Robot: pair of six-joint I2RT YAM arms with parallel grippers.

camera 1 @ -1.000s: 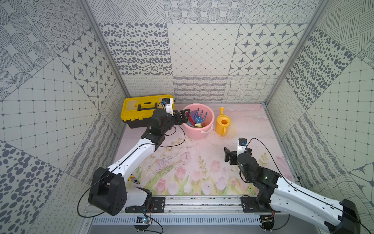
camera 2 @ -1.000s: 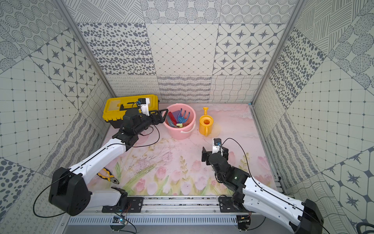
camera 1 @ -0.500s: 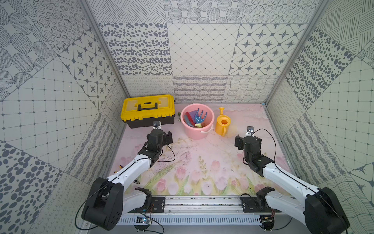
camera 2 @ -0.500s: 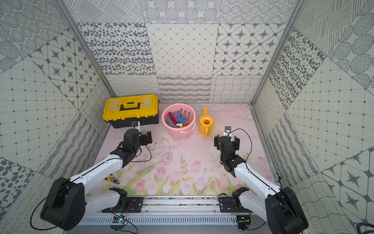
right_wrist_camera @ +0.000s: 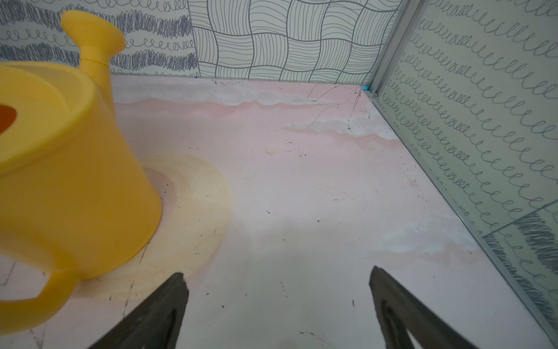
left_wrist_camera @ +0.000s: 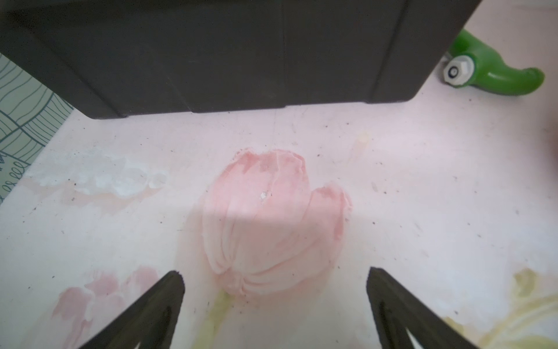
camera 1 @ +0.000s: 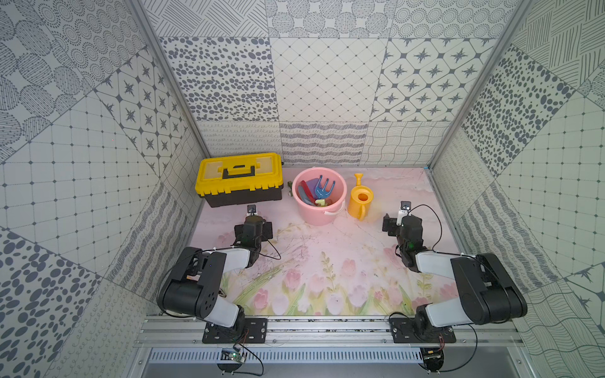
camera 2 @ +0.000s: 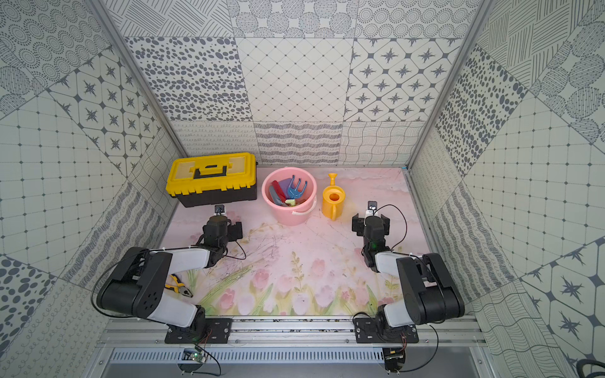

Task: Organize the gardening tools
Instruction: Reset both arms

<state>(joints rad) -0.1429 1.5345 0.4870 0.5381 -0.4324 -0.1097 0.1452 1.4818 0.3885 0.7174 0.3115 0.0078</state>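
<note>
Top views show one bucket [camera 1: 319, 214], perhaps five tools [camera 1: 324, 188].

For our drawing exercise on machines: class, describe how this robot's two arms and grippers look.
The left arm and right arm have black joint housings, white link shells and thin black looping cables. The left gripper and right gripper have dark wedge-shaped fingers.

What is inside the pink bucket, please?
In the bucket: a blue fork, a red spade and a purple scoop. Their lower ends and anything beneath are covered.
</note>
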